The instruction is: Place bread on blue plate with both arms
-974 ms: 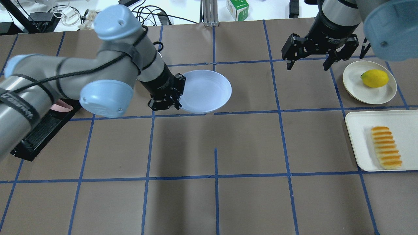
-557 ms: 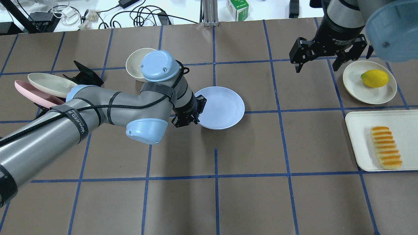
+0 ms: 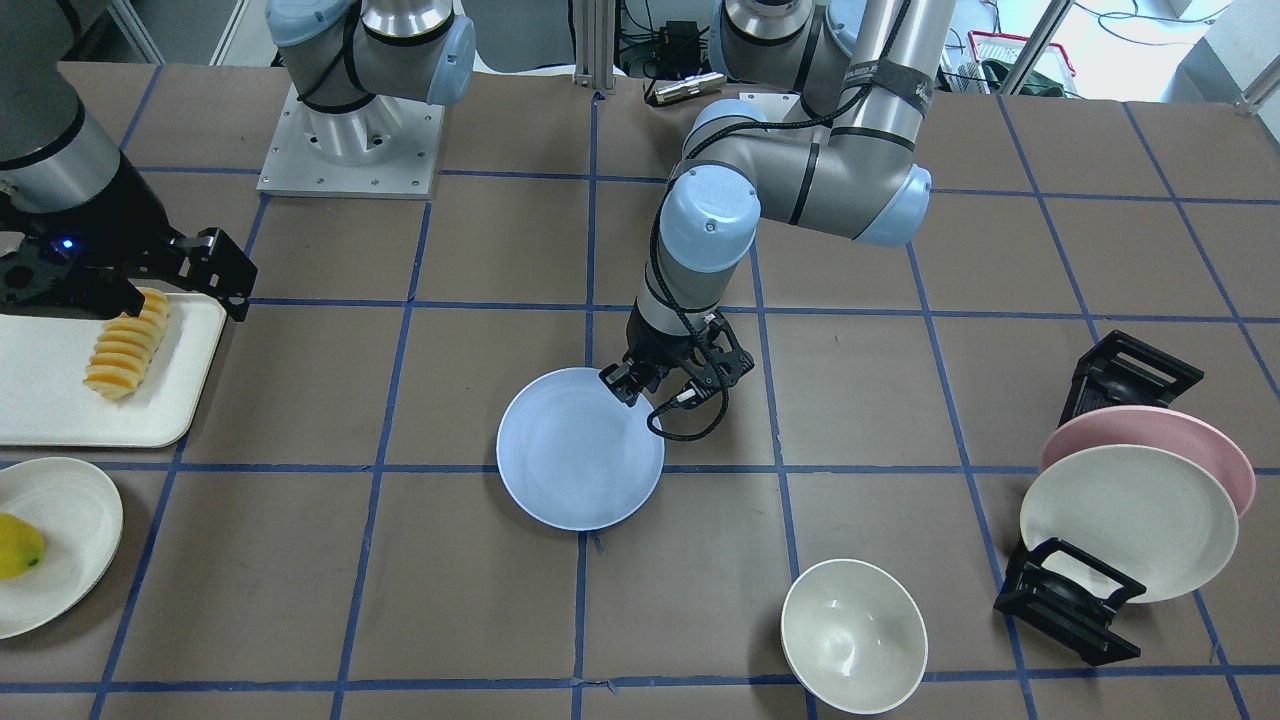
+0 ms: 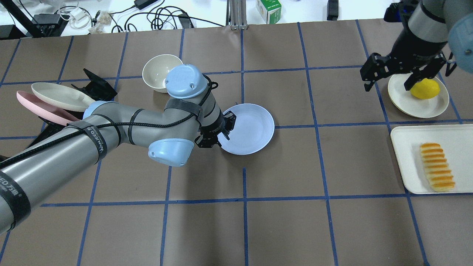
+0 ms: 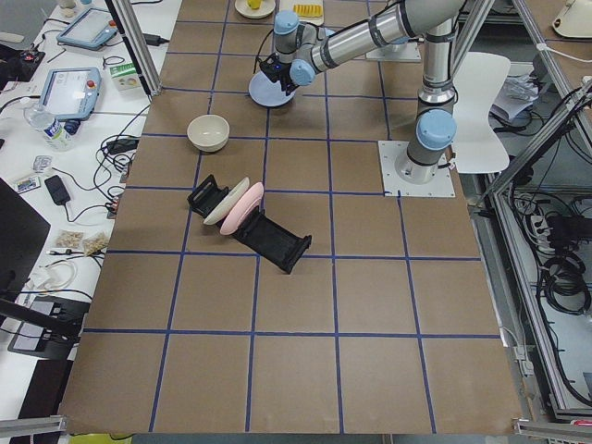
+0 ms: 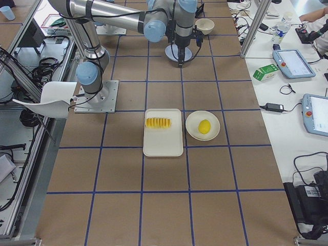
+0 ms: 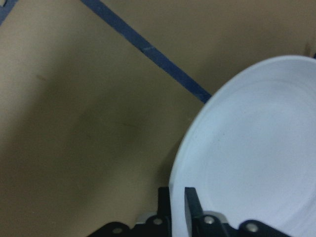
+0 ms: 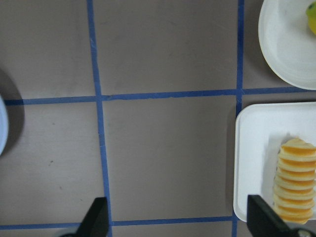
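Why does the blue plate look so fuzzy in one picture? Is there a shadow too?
Left wrist view: the blue plate sits very close to the lens, so it looks soft, and a wide dim shadow lies on the table beside it. Right wrist view: sharper, the bread shows clear ridges.

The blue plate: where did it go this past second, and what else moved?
The left gripper, shut on the rim of the blue plate throughout, brought it to the right and down, from tilted to flat. The open right gripper swung to its right, by the lemon. The bread and tray stayed put.
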